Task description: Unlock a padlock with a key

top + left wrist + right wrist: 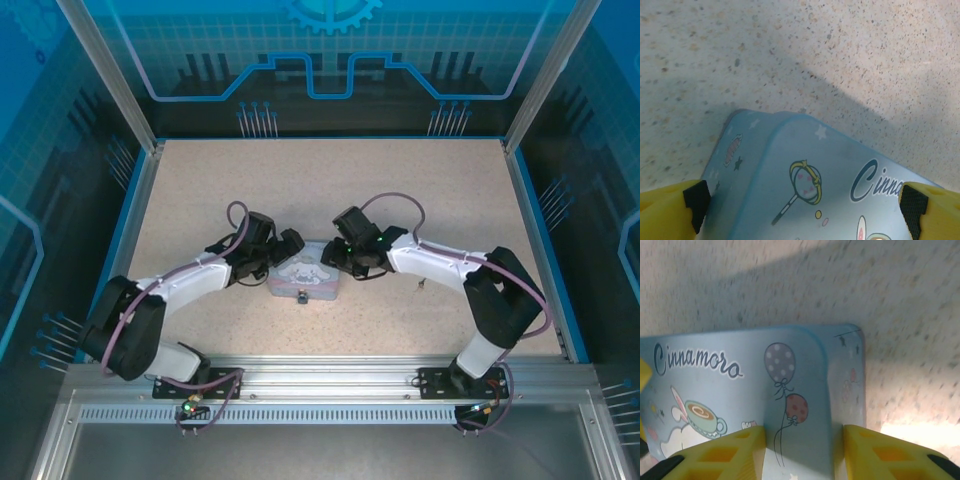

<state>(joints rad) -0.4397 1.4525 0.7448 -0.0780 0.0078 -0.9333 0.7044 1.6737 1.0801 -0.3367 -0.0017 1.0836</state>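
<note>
One camera looks down from behind me; my wrist cameras closely face, seemingly, opposite ends of the pale-blue rectangular tin (303,273).

A matt, speckled, stone-like worktop (840,50) is pictured beneath a smooth, satin-sheened printed metal tin (805,370), flanked by yellow plastic fingers (880,450) of the right hand (802,440) and black, textured rubbery pads (912,202) of the left hand (805,205).

Pale blue rectangular tin (303,272) flat on table, near centre, lid up. Lid print: script lettering "Cinnamoro", two balloons (780,360), cup (702,415), wand (805,182), small stars. Table (330,180) beige, speckled, blue-edged. Blue panels (330,60) with line pattern behind. Aluminium rail (320,375) along near edge.
</note>
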